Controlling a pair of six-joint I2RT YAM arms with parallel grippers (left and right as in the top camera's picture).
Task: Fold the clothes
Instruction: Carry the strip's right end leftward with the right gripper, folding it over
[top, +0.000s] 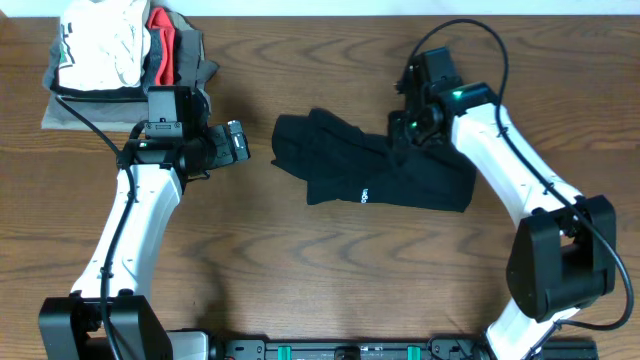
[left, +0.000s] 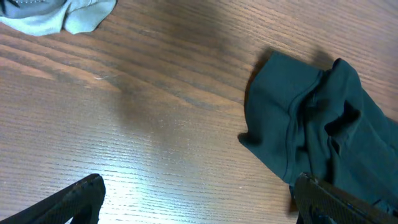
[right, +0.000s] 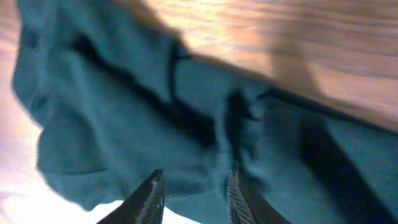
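Black T-shirt (top: 375, 172) sits mid-table, right of centre. It's crumpled and partly doubled over, with a small white logo (top: 365, 194) near its lower edge. Long axis runs left-right, dipping slightly toward lower right.

Right gripper (top: 405, 135) is above the shirt's upper edge. Its fingers (right: 152, 194) are nearly closed with nothing pinched between them; that view is blurry.

Left gripper (top: 238, 140) is left of the shirt, spread wide over bare table (top: 300, 270), gripping nothing.

Clothes pile (top: 100, 45) is in the upper left.

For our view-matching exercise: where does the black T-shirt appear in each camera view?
Overhead: the black T-shirt lies crumpled, right of centre.
Left wrist: the T-shirt covers the right side.
Right wrist: the T-shirt fills most of the frame.
Shared landmark: the wooden table under it.
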